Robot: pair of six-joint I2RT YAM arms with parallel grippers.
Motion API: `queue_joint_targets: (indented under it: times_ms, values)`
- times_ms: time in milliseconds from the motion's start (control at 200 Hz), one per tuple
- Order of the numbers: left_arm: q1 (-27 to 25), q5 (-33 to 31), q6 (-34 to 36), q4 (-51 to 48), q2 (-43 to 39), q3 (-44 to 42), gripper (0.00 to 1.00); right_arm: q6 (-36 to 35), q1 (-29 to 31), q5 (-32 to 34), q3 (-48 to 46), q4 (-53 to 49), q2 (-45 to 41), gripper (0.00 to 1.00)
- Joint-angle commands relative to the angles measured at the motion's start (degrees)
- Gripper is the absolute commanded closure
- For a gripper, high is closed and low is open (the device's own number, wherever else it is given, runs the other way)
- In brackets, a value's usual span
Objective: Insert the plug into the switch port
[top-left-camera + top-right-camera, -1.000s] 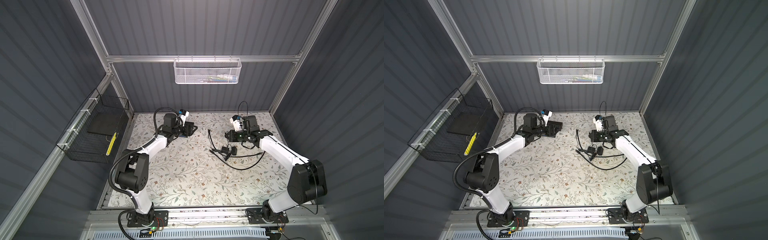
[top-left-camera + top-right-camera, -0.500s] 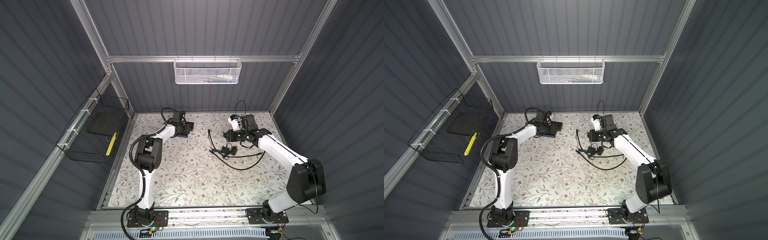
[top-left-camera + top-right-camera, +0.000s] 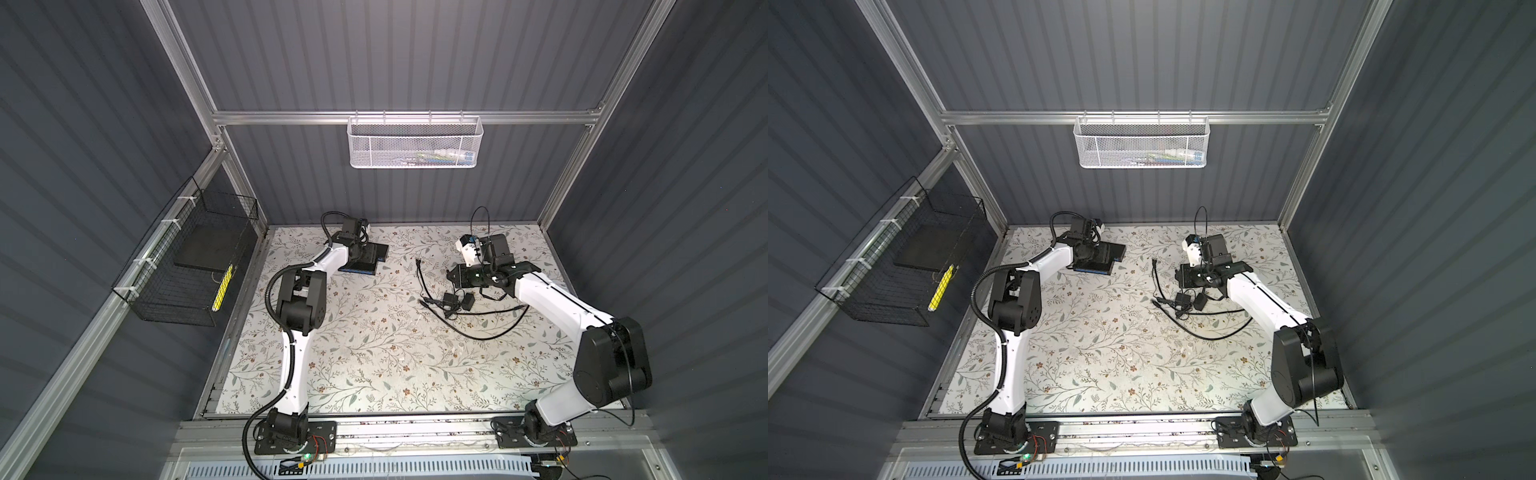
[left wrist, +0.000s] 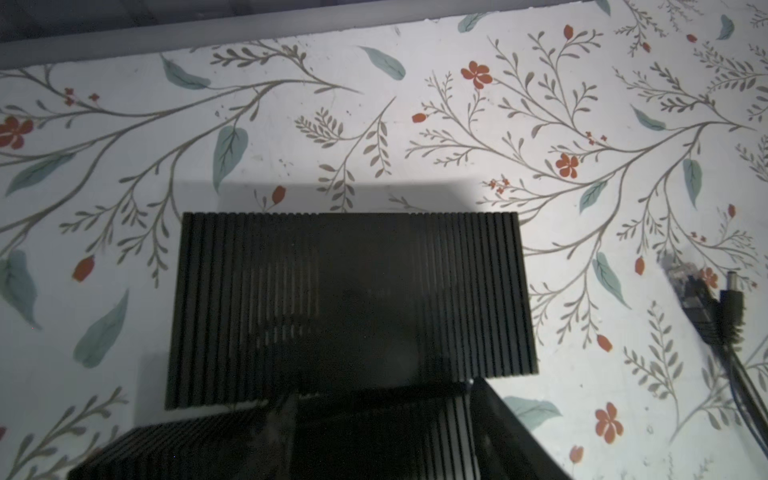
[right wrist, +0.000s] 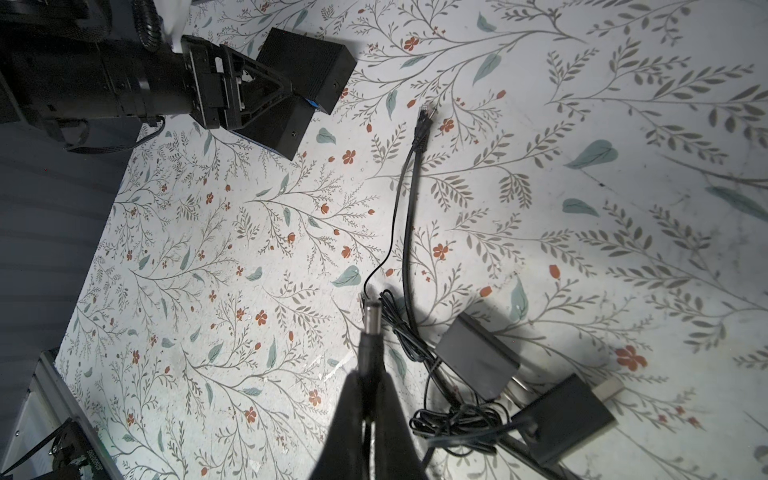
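Floral mat [image 3: 374,365] covers the whole floor; front half bare, plus a bare strip between box and cable heap. Left arm [image 3: 297,307] reaches to the back edge, right arm [image 3: 552,303] to back right. Black wire basket [image 3: 174,316] at the left side holds a yellow strip [image 3: 222,286] (marks on it too small to read). White mesh basket [image 3: 411,145] hangs on the rail [image 3: 291,117]. Flat ribbed black box [image 3: 370,259] with a blue long side lies near the mat's back edge, left of middle; its port too small to pick out. Left claw [image 5: 289,96] sits over one end of the box, jaws partway apart; gripping or not, cannot tell. Two power bricks [image 5: 478,357] and tangled cable [image 5: 409,208] lie by the right claw [image 5: 370,374], which is pinched tight on the plug [image 5: 370,328], well apart from the box
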Motion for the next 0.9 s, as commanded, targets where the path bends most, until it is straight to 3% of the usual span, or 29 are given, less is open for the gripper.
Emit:
queue_joint_targets:
  times_ms: [0,270,675,896]
  values:
    - [0.0,1.2,2.0,-1.9,2.3,2.9,0.35,0.2,0.3,-0.1,0.1,0.2,0.8,0.96]
    - [0.2,3.7,2.1,-1.0,2.1,0.8,0.35,-0.9,0.3,1.1,1.5,-2.4,0.0,0.96]
    - [0.2,10.8,3.0,6.4,-9.6,-18.2,0.36,-3.6,0.4,3.8,5.5,-8.8,-4.3,0.94]
    - [0.2,12.3,2.3,7.6,-15.0,-22.8,0.36,-6.1,1.0,6.5,12.2,-13.8,-9.8,0.94]
